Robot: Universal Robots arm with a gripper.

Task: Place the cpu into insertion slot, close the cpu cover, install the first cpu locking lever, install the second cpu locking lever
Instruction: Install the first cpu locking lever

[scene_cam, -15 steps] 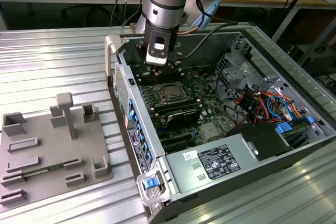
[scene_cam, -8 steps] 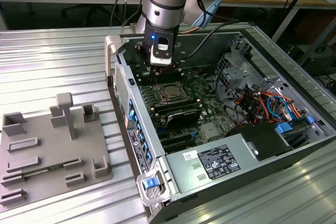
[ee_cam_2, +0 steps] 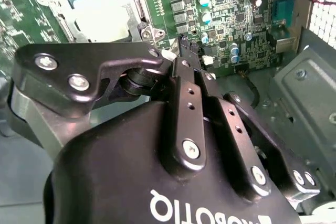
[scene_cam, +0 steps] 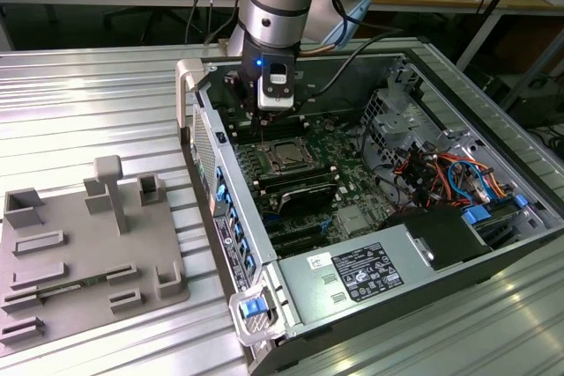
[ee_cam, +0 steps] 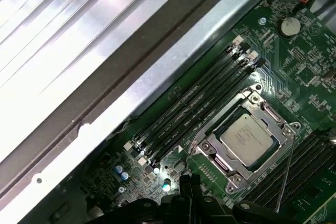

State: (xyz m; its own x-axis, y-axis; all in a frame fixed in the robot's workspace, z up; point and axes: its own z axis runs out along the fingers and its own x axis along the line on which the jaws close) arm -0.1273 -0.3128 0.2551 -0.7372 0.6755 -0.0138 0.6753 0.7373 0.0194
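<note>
- Nearest first: the gripper [ee_cam_2: 182,51] has its fingers pinched together with nothing I can see between them. The tips hover low over the green motherboard [ee_cam: 294,51], near a corner of the socket. If it sinks a bit too far, those tips dig into the board.
- Near the tips sit small blue capacitors [ee_cam: 121,171] and other tiny parts. A sideways sweep could easily clip one off.
- Then the cpu [ee_cam: 247,137]: it sits in the insertion slot [ee_cam: 233,177], silver top up, with the cpu cover [ee_cam: 273,116] lying flat around it. If the chip is even slightly crooked under there (can't tell from here), clamping down would wreck the pins.
- A thin locking lever [ee_cam: 286,171] runs along one side of the socket, and I can't tell if it's hooked. Pushing a springy wire with closed fingertips is sketchy imo, since it could slip off and snap back up.
- Past the socket, the long memory slots [ee_cam: 199,108] lie close, so any overshoot lands on them.
- Farthest out, the case wall [ee_cam: 157,72] boxes the arm in. In the exterior view the wrist is close to it, so a wide swing could bump the metal.
</note>
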